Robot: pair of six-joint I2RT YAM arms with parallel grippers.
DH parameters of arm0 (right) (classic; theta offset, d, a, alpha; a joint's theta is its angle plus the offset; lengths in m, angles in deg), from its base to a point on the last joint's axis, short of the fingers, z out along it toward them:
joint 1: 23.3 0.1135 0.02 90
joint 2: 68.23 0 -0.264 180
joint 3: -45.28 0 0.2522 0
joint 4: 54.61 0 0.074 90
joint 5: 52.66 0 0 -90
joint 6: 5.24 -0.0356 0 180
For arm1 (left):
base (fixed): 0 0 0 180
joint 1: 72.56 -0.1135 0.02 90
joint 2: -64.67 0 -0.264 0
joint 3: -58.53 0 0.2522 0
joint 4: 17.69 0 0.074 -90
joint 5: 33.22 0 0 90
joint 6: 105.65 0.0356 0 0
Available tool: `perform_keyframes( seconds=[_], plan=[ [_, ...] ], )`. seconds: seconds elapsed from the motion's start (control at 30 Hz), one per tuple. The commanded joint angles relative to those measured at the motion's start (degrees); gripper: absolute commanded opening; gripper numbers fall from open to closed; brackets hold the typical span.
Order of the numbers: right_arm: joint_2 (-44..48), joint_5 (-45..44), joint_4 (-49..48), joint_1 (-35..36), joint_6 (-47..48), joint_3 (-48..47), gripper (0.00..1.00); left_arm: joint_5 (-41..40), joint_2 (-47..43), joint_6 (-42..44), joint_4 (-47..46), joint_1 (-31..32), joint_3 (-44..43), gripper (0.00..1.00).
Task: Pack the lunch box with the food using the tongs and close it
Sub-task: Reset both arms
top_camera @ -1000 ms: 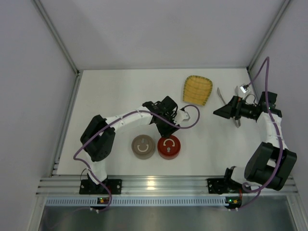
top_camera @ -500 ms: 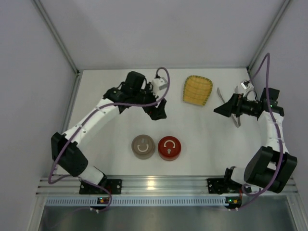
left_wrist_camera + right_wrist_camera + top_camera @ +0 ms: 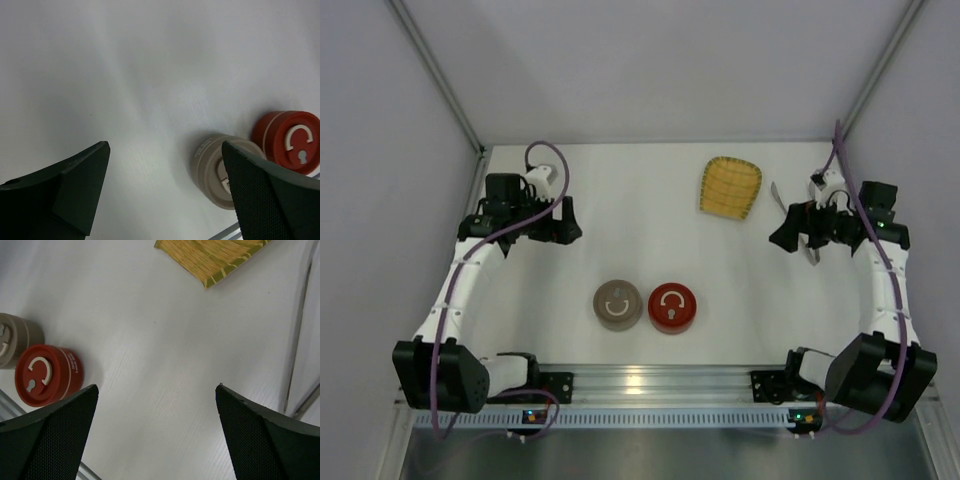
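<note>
On the far right, slim silver-grey tongs (image 3: 298, 330) by the empty, splayed right gripper (image 3: 780, 232); left gripper (image 3: 572, 222) likewise.

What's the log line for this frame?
left hand: open, empty | right hand: open, beside tongs | beige tin, red tin: lidded, side by side | woven tray: bare
</note>
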Motion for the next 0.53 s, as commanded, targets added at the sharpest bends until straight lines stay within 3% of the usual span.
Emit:
perform_keyframes(
  seconds=[0.0, 0.1, 0.5],
  plan=[
    [3.60, -8.52, 0.09, 1.28, 3.96, 1.59, 0.99, -9.17, -4.87, 2.98, 0.71, -1.26, 1.99, 0.98],
    [5.53, -11.69, -0.70, 1.28, 5.28, 4.75, 0.99, -14.64, -8.21, 2.81, -0.60, -1.79, 4.97, 0.98],
    [11.16, -17.49, -6.32, 1.37, 1.07, 11.79, 0.99, -18.00, -8.40, 3.07, -2.10, -1.79, 10.08, 0.98]
  ],
)
